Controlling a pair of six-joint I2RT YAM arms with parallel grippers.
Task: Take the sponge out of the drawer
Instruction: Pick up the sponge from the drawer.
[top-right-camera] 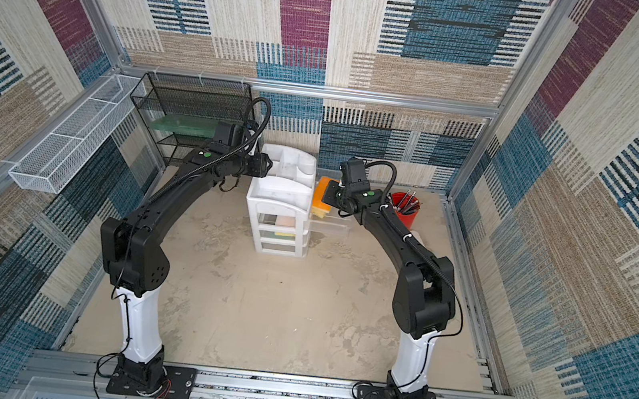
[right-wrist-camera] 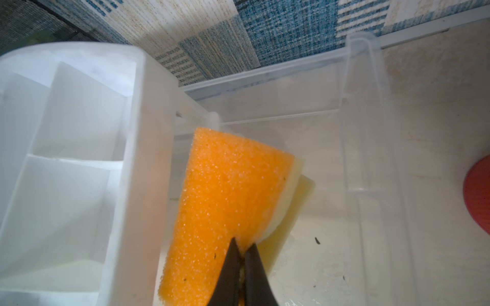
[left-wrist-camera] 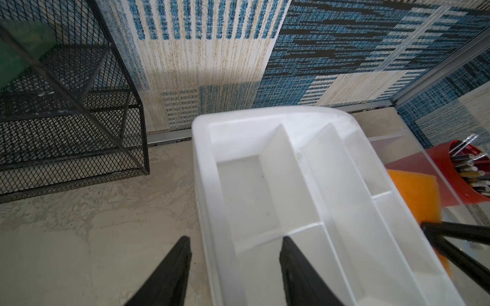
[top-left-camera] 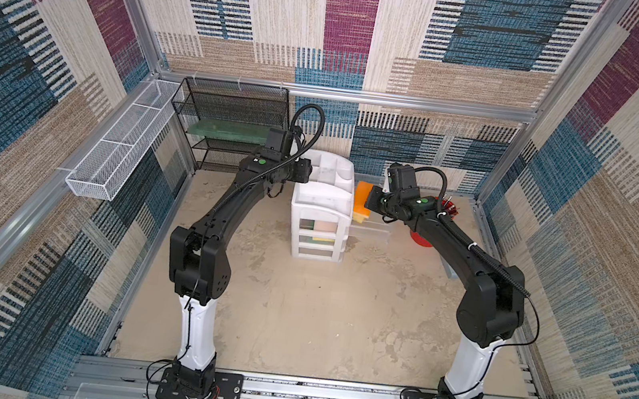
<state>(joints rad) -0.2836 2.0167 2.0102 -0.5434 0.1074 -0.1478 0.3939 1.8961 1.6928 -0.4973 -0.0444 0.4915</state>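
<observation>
The white drawer tower [top-left-camera: 319,217] stands mid-table, its top drawer [right-wrist-camera: 331,185] pulled out sideways; no readable markings appear. The left gripper [left-wrist-camera: 236,267] straddles the tower's tray wall, jaws apart. The right gripper [right-wrist-camera: 242,254] pinches the orange sponge [right-wrist-camera: 228,201], tilted over that open drawer.

Patchwork carpet walls [top-left-camera: 349,24] w/ alu frame [top-left-camera: 348,94], mottled beige floor [top-left-camera: 315,313], black mesh shelf [top-left-camera: 232,113].

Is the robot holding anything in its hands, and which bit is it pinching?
The right hand pinches the orange sponge at its edge. The left hand holds nothing.
</observation>
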